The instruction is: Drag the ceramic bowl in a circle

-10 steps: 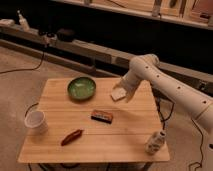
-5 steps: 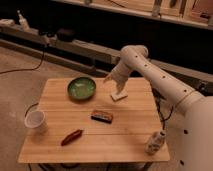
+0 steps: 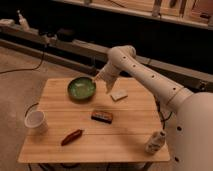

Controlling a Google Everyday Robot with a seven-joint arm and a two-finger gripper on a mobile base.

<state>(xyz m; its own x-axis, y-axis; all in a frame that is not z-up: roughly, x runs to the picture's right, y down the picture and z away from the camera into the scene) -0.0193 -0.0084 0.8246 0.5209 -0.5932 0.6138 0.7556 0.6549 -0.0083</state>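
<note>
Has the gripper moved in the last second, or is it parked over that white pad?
Yes. The gripper has swung left in view, away from the white pad, and now sits at the right rim of the ceramic bowl.

Light warm and dim overall. Tabletop (image 3: 60,100) is the brightest surface, with the background behind it nearly black. Faint sheen inside the ceramic bowl (image 3: 81,88). Gripper (image 3: 99,77), just beside the bowl's right rim, shows pale against the dark. White cup (image 3: 36,121) casts a soft shadow.

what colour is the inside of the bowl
The bowl is glossy green inside, seen in the camera view; the gripper is by its rim.
</note>
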